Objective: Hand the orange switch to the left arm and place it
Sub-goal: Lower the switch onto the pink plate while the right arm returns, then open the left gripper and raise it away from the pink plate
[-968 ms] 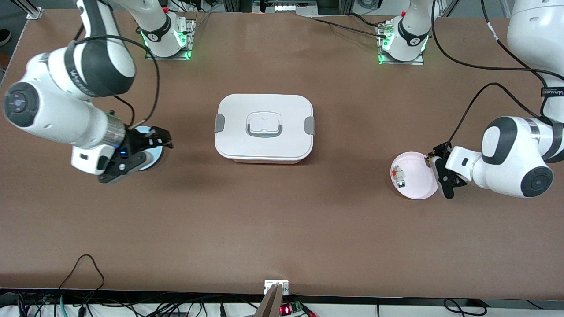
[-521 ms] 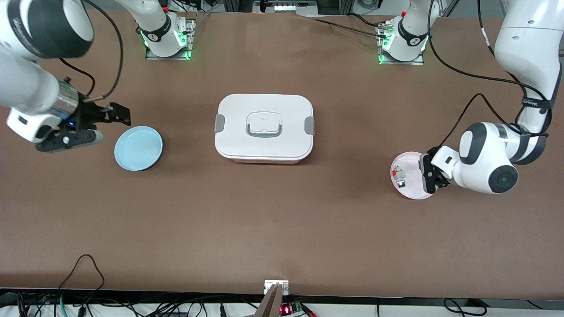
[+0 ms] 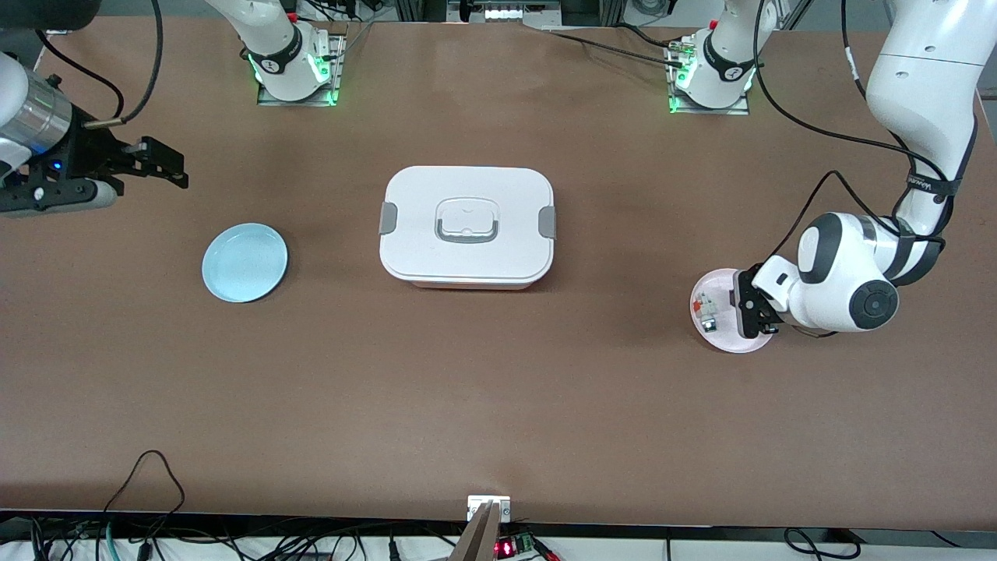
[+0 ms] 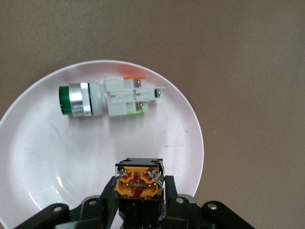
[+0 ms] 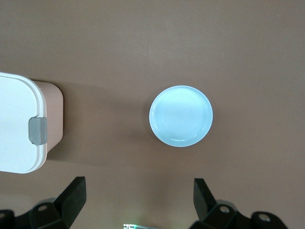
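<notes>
The orange switch, black with an orange face, sits between the fingers of my left gripper, which is shut on it over the pink plate. In the front view the left gripper is over that plate at the left arm's end of the table, and the switch is hidden by the hand. My right gripper is open and empty, up in the air at the right arm's end, away from the blue plate. The white box stands closed at the table's middle.
A green-headed white part lies on the pink plate beside the switch; it also shows in the front view. The right wrist view shows the blue plate, a corner of the box and the open right gripper.
The right arm has risen and drawn away from over the blue plate toward its end of the table. The left gripper has come down lower over the pink plate.
</notes>
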Motion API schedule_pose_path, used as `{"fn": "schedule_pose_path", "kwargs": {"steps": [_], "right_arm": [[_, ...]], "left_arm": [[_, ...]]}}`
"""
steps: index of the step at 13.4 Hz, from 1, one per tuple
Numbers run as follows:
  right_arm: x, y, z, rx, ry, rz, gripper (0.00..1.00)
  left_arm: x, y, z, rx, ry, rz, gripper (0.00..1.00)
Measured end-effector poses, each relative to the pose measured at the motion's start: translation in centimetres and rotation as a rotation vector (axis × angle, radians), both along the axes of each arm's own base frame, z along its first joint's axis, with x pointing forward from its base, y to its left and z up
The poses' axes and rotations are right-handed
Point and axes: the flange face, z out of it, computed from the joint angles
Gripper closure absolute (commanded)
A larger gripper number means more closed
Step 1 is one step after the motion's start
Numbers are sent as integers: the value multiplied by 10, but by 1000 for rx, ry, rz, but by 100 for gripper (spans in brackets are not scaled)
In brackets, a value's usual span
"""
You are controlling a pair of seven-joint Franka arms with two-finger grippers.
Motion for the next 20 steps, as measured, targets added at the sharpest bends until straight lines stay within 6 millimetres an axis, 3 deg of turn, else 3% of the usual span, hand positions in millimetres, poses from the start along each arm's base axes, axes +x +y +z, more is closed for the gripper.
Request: {"fn": "schedule_pose_path", "kwargs": {"steps": [3,4,5,6,9,11,16,20], "right_arm": [[-19,3,5,-46,-9,-50,0],[-21,4,7,-63,-17,-60,0],[-21,5,10,-68,-27,-76,0],[-20,5,12,-69,-36,-92,0],[-19,6,21,-69,-59,-110,0],[-18,6,28,-67,-77,-113,0],[-17,6,31,-69,-87,-112,0],[-15,9,37,-62,-103,-107,0]], "left_arm": [[3,-4,-3,-5,-25,-4,68],[3,-5,-6,-7,-31,-3,56],[4,-5,-8,-8,-34,-2,11],[4,-6,-8,-9,-36,-3,0],[8,-8,-3,-11,-50,-7,0],[14,-10,10,-11,-42,-12,0],[31,-22,102,38,82,67,0],[20,-26,203,167,85,305,0]]}}
